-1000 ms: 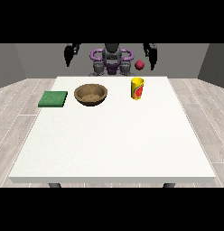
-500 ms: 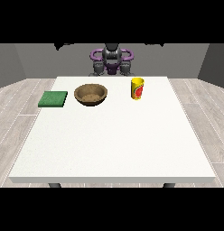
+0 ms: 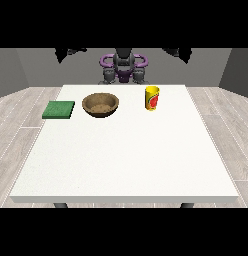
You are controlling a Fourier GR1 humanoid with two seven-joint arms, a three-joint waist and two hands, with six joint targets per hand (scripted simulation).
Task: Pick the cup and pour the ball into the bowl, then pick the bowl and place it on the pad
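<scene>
The cup (image 3: 152, 97) stands upright on the table (image 3: 126, 160), yellow with a red mark on its side, to the right of the bowl (image 3: 100, 105) and near the far edge. The bowl, brown and shallow, sits between the cup and the green pad (image 3: 59, 109), which lies flat to the bowl's left. No ball shows from here; it may be inside the cup, but that cannot be told.

Nothing is grasped. Both hands are raised high and spread wide at the top edge of the view: the hand at the view's right (image 3: 179, 52) well above and to the right of the cup, the hand at the view's left (image 3: 66, 52) well above the pad. Each shows only as a dark scrap, so whether their fingers are spread or clenched I cannot tell.

The step in hand is reaching for the cup, and the hand at the view's right looks best placed for it. It should come down beside the cup, close round its side below the rim, and keep it upright until it is above the bowl, so the ball does not spill early.

Against the earliest frame, the arms have lifted: then the hands hung beside the torso, with a red ball-like thing near the one above the cup. Cup, bowl and pad have not moved.
</scene>
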